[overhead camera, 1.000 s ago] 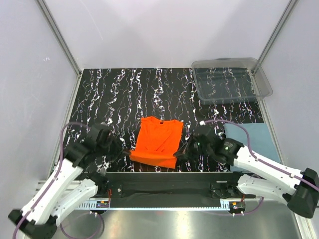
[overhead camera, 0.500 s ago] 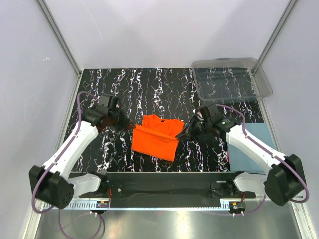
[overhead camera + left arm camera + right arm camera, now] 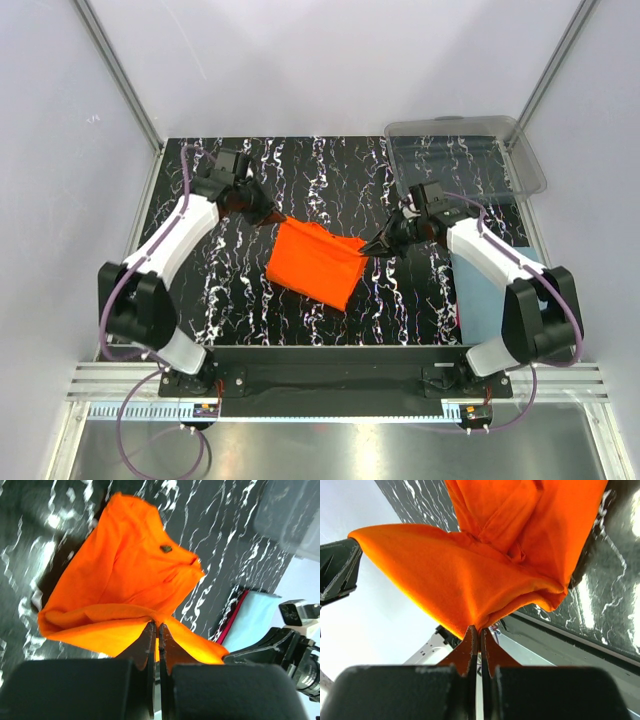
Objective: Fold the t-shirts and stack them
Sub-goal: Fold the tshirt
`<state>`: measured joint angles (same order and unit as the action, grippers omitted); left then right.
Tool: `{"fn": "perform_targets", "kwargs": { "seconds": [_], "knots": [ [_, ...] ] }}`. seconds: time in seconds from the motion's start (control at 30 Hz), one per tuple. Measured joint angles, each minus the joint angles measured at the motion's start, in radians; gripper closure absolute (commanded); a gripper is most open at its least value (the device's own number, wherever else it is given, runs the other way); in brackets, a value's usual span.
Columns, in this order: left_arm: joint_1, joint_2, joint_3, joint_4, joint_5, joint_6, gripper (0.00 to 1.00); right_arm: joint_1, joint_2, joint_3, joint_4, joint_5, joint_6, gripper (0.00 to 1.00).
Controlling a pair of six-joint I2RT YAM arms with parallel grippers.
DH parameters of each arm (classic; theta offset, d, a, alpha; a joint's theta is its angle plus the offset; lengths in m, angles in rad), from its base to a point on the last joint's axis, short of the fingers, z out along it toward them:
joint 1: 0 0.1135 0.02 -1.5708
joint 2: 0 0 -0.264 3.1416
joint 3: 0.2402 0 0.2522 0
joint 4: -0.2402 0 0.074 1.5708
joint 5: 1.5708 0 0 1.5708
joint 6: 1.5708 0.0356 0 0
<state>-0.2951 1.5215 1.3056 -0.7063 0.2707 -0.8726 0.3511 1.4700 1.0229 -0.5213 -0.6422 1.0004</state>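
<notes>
orange t-shirt [image 3: 315, 262] is pictured stretched between two arms over the middle of the black marbled table [image 3: 300, 175], its near part draped on the surface. one far corner is clamped in the closed left gripper [image 3: 272, 217], the other in the closed right gripper [image 3: 374, 246]. a blue-grey t-shirt [image 3: 482, 300] is seen lying flat at the table's right edge, with a clear plastic bin [image 3: 465, 160] at the far right corner.

One camera looks down from above and behind onto the whole desk [image 3: 250, 180]. Wrist cameras sit close behind the left end effector [image 3: 155, 626] and right end effector [image 3: 479, 629], facing past their tips; all share the orange t-shirt [image 3: 315, 265].
</notes>
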Motion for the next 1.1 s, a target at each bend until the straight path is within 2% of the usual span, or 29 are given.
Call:
{"fn": "perform_targets", "kwargs": {
  "seconds": [0.2,0.33,0.53,0.63,0.7,0.77,0.8,0.83,0.87,0.9,1.1],
  "knots": [
    [0.014,0.146,0.079,0.029,0.041,0.014,1.00,-0.058,0.087,0.049,-0.001,-0.035,-0.045,1.00],
    [0.018,0.245,0.142,0.038,0.068,0.019,0.99,-0.090,0.154,0.079,-0.001,-0.052,-0.079,0.96],
    [0.020,0.372,0.239,0.057,0.089,0.033,0.96,-0.109,0.288,0.140,-0.003,-0.061,-0.136,0.88],
    [0.026,0.435,0.286,0.068,0.095,0.045,0.95,-0.117,0.351,0.183,-0.012,-0.058,-0.166,0.80],
    [0.033,0.479,0.312,0.082,0.095,0.064,0.87,-0.126,0.398,0.231,-0.019,-0.052,-0.190,0.70],
    [0.045,0.527,0.341,0.093,0.096,0.082,0.72,-0.132,0.437,0.280,-0.030,-0.032,-0.219,0.66],
    [0.053,0.555,0.361,0.098,0.095,0.093,0.73,-0.135,0.457,0.310,-0.042,-0.020,-0.240,0.57],
    [0.061,0.585,0.386,0.101,0.096,0.097,0.72,-0.135,0.476,0.344,-0.063,0.003,-0.257,0.55],
    [0.070,0.615,0.416,0.105,0.096,0.105,0.61,-0.135,0.491,0.375,-0.076,0.040,-0.288,0.55],
    [0.079,0.645,0.448,0.109,0.097,0.116,0.55,-0.137,0.503,0.406,-0.086,0.071,-0.316,0.55],
    [0.117,0.687,0.554,0.132,0.139,0.155,0.50,-0.151,0.503,0.549,-0.171,0.210,-0.452,0.53]
  ]
}}
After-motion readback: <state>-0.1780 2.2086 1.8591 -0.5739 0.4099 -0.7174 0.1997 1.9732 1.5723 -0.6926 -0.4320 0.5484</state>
